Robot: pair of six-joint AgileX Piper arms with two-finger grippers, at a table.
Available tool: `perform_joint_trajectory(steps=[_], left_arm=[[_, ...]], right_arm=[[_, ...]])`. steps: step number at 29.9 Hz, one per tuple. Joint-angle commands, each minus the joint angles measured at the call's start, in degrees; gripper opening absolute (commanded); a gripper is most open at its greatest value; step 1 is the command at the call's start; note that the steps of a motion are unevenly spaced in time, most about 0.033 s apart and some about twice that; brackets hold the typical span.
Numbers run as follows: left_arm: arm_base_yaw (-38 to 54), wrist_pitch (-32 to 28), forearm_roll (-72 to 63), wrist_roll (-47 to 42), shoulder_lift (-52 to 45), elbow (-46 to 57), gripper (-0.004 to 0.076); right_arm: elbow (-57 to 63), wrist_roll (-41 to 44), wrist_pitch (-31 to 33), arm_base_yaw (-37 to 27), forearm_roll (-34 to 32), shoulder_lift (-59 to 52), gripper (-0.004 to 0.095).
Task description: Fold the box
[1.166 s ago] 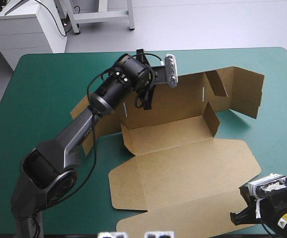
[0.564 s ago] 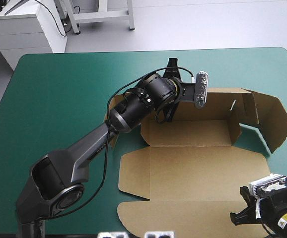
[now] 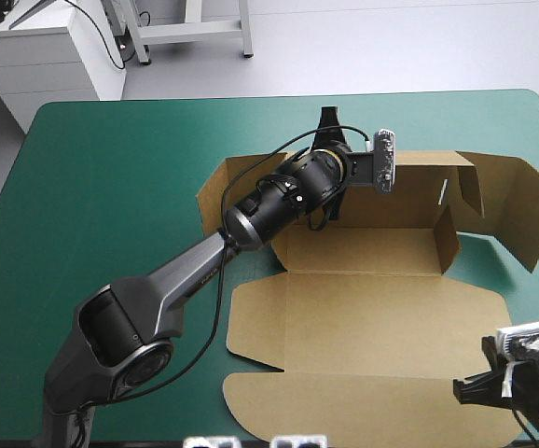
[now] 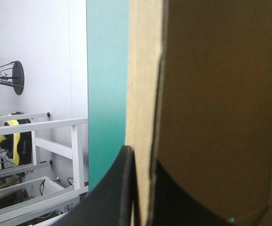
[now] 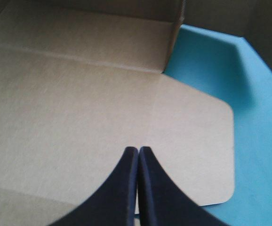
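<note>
Nearest you, your right gripper (image 5: 138,149) hangs over the near right corner of the box (image 3: 363,285). Its black fingers are pressed together into one point with nothing between them. It's above the flat lid (image 3: 381,322), close to that panel's rounded corner, and the tips are well clear of the board.

The box itself lies a bit right of the middle of the teal-green cover (image 3: 111,168), open side up. The lid lies flat toward you, with a rounded flap (image 3: 344,411) along its near edge. Past the lid's fold comes the tray floor (image 3: 363,250), with a short side wall (image 3: 448,238) standing at its right end. Behind the floor, the far wall (image 3: 409,191) stands up. A big flap (image 3: 517,205) swings out from that wall's right end, lifted off the cover.

At the left part of the far wall, your left gripper (image 4: 141,157) reaches over the top edge and is clamped all but closed on the board, with one finger on each face. The left arm (image 3: 204,271) crosses the box's left end to get there.
</note>
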Motion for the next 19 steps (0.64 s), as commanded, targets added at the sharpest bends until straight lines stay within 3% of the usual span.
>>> perform_joint_trajectory(steps=[1, 9, 19], left_arm=[[-1.36, -2.82, 2.89, -2.94, -3.34, 1.0, -0.0008], [-5.93, -3.7, 14.38, -10.9, -3.34, 6.73, -0.0008], [-7.48, -2.97, 15.27, -14.59, -3.34, 7.28, -0.0008]], right_arm=[[-5.89, 4.24, -3.4, 0.03, -5.25, 3.21, -0.0018], [-18.79, 10.28, -6.17, 0.03, -11.71, 15.29, -0.002], [-39.5, 13.56, -8.26, -0.35, -18.32, 37.04, -0.002]])
